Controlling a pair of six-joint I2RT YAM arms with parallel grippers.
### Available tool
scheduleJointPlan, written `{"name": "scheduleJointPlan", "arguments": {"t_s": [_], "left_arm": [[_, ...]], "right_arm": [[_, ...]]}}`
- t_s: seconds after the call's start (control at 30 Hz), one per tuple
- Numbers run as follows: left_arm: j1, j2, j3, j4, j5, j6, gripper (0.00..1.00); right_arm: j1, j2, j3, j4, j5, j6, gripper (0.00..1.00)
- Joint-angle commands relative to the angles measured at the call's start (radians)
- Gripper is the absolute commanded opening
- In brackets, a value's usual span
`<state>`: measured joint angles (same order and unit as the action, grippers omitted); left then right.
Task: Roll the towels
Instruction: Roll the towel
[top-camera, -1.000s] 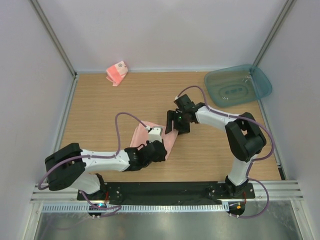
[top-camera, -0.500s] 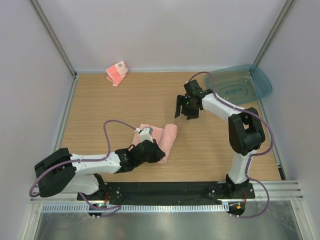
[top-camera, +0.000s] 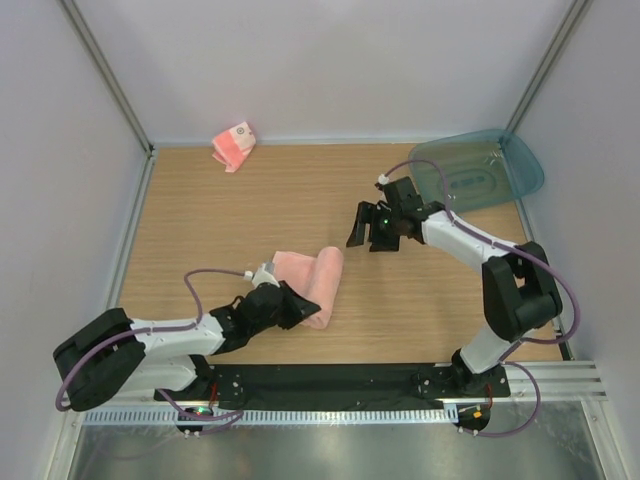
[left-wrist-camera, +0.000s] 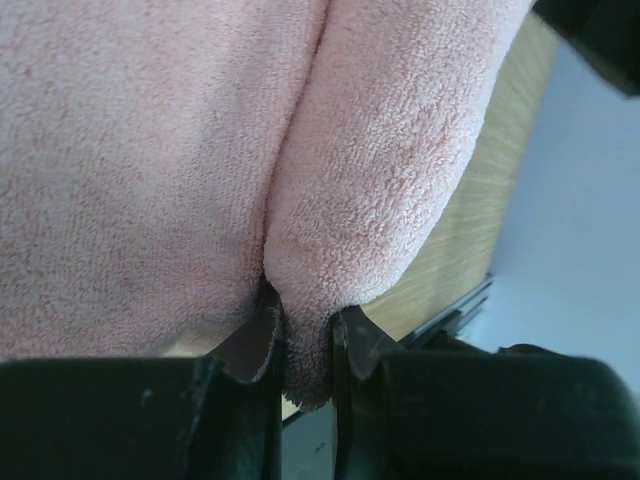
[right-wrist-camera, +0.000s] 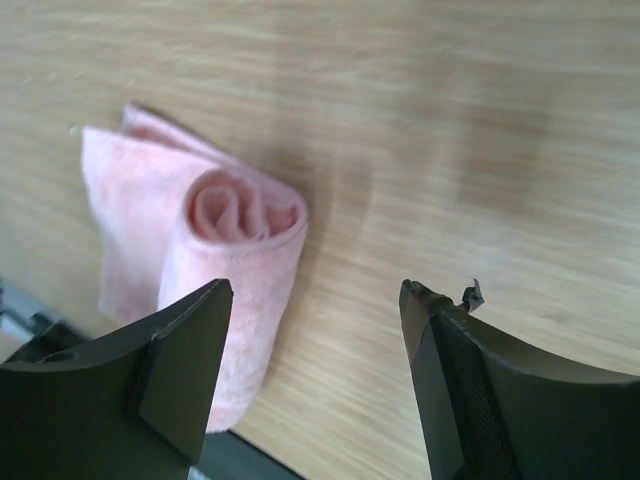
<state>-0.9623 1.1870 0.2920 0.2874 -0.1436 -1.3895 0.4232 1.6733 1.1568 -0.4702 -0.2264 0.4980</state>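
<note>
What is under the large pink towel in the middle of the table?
Wooden table shows around the large towel; the left gripper pinches its near end. Anything directly beneath the roll is hidden.

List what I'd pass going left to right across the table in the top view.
striped towel → plain towel, partly rolled → right gripper → teal tray
</note>
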Motion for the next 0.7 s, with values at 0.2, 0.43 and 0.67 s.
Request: {"name": "scheduleJointPlan", "arguments": {"t_s": [0.2, 0.43, 0.67], "left_arm": [[0.082, 0.091, -0.163, 0.058, 0.13, -0.229, 0.0], [0.106, 0.21, -0.186, 0.131, 0.21, -0.308, 0.0], [0.125, 0.227, -0.217, 0.176, 0.208, -0.315, 0.0]], "right_arm": [[0.017, -0.116, -0.299, 0.547, -0.404, 0.177, 0.77], [0.083, -0.057, -0.388, 0.703, -0.406, 0.212, 0.78], [0.097, -0.009, -0.427, 0.771, -0.367, 0.2, 0.86]]}}
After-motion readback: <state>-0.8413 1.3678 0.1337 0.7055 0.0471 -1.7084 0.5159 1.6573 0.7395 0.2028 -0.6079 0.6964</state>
